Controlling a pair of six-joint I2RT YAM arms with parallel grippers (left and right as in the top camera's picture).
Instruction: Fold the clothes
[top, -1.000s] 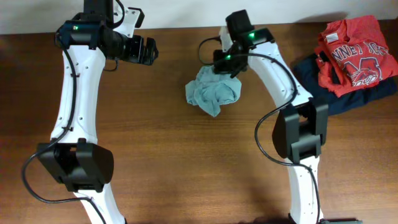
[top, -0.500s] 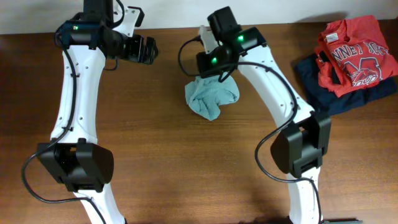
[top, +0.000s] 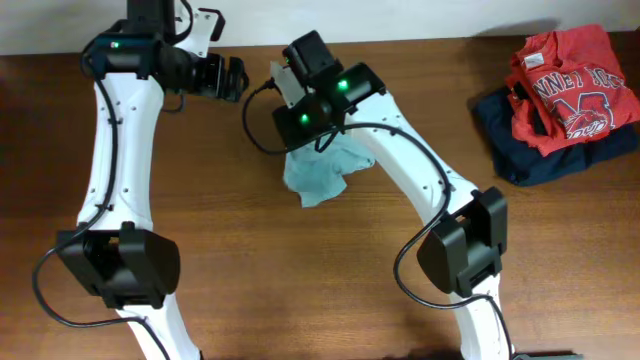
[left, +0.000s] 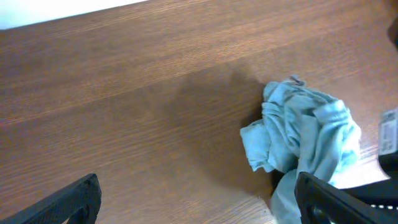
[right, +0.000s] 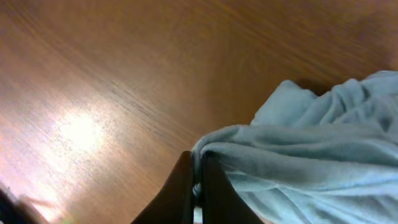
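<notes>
The sage T-shirt (top: 318, 172) is a crumpled bunch at the middle back of the table. My right gripper (top: 312, 118) is shut on a fold of it; in the right wrist view the fingers (right: 198, 180) pinch the cloth (right: 311, 155), which hangs from them. My left gripper (top: 232, 78) is open and empty, held above the table left of the shirt. In the left wrist view its finger tips (left: 199, 202) frame bare wood, with the shirt (left: 301, 134) at the right.
A red shirt with white lettering (top: 570, 88) lies on a folded dark navy garment (top: 520, 150) at the back right corner. The table's back edge meets a white wall (top: 300, 20).
My right gripper has moved left along the back of the table, dragging the T-shirt with it. The left arm has barely shifted.
</notes>
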